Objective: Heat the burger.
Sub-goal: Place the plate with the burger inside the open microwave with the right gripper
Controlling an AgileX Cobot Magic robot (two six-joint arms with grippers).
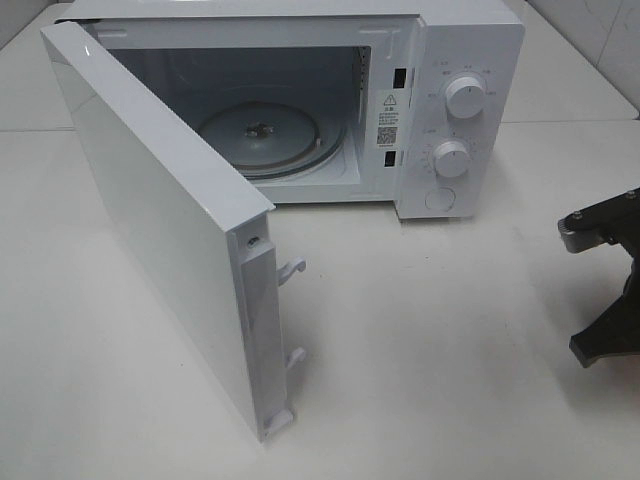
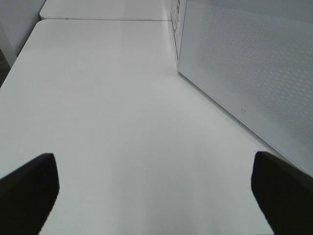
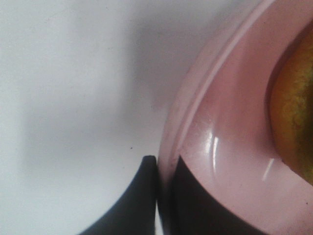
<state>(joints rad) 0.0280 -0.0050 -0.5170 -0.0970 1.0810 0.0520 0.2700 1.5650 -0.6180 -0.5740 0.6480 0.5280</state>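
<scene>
In the right wrist view my right gripper [image 3: 164, 164] is shut on the rim of a pink plate [image 3: 230, 122], with one finger outside the rim and one inside. On the plate lies the burger [image 3: 296, 112], of which only a golden-orange edge shows. The exterior view cuts off both plate and burger; only part of my right arm [image 1: 605, 290] shows at the right edge. My left gripper [image 2: 156, 196] is open over bare table, beside the outer face of the microwave door [image 2: 254, 83], with nothing between its fingers.
The white microwave [image 1: 440, 100] stands at the back with its door [image 1: 150, 220] swung wide toward the front left. Its glass turntable [image 1: 270, 135] is bare. Two knobs [image 1: 465, 95] sit on its right panel. White table [image 1: 430, 340] lies in front.
</scene>
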